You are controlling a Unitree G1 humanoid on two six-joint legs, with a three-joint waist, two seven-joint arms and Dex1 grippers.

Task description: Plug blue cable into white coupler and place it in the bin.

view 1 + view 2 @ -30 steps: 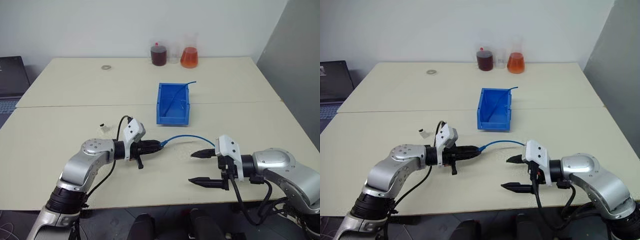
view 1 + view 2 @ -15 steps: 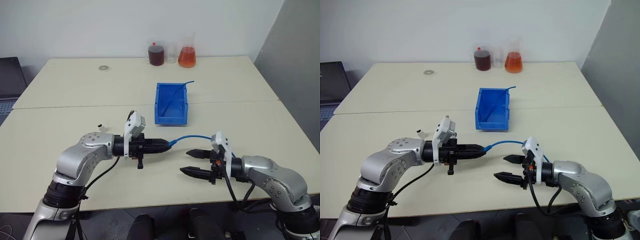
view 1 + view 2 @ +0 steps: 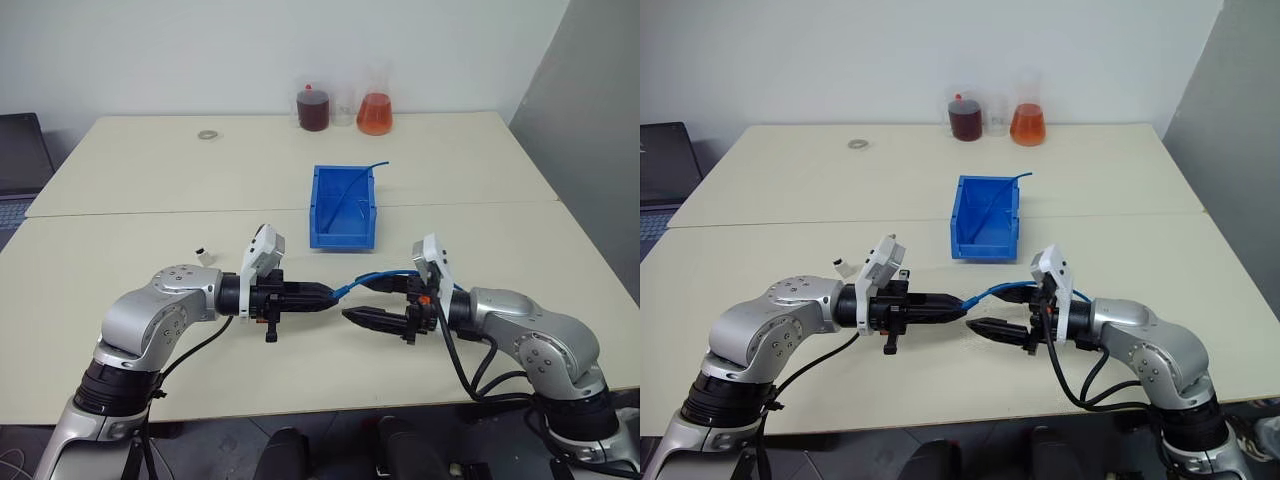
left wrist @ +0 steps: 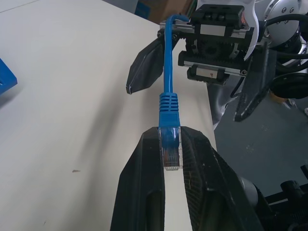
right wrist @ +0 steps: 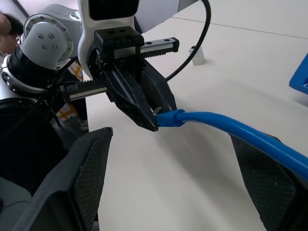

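The blue cable (image 4: 165, 91) has its plug pinched in the left tool (image 3: 325, 293). The right tool (image 3: 376, 300) faces it, jaws apart, straddling the cable.

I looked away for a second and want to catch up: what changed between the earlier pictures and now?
The right gripper, jaws open, swung in toward the left gripper and now brackets the blue cable without gripping it. The left gripper stayed shut on the cable's plug end. The bin and white coupler kept their places.
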